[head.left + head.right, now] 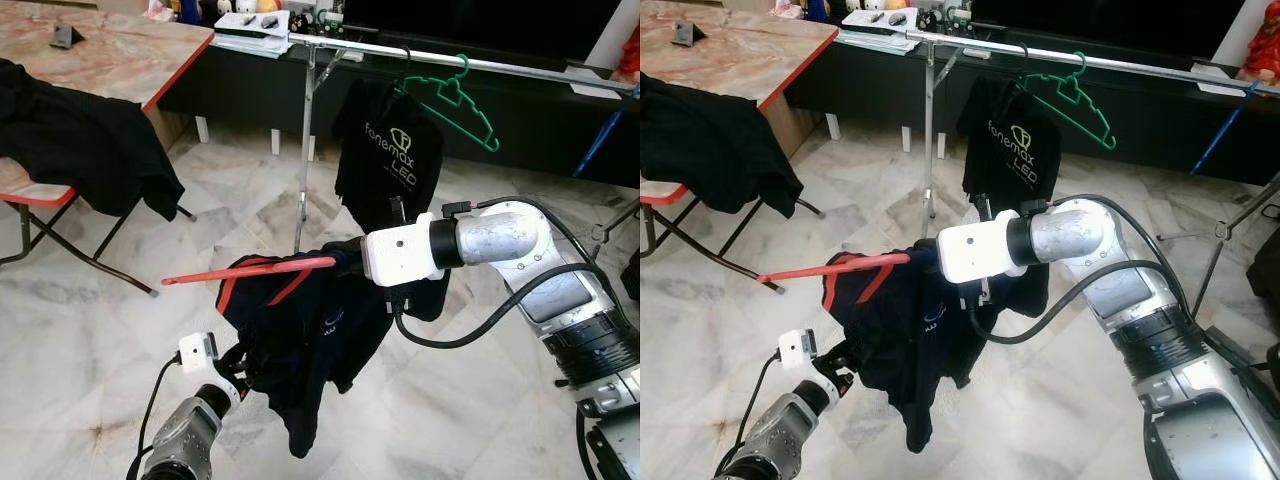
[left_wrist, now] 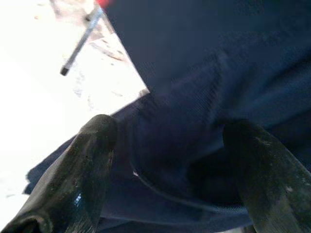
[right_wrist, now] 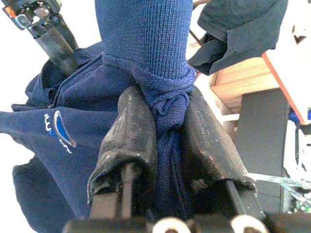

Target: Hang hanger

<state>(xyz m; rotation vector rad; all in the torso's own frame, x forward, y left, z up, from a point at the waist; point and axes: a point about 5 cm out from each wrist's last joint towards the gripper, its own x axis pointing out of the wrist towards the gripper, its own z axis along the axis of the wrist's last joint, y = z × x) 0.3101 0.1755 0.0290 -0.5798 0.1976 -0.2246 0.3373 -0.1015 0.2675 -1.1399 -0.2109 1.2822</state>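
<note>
Navy cloth fills the scene: a navy sweater (image 1: 300, 340) draped on a red hanger (image 1: 250, 270), held well short of the clothes rail (image 1: 450, 57). The right gripper (image 3: 165, 141) is clamped on bunched knit at the collar, so the hook is buried. The left gripper (image 2: 170, 160) has its fingers (image 2: 92, 160) spread around the lower folds, gripping nothing. To hang it well, I judge the right arm should lift toward the bare stretch of rail beside the green hanger (image 1: 455, 100), keeping the hanger level. The hook itself is hidden, and the rail's far end is cut off.
</note>
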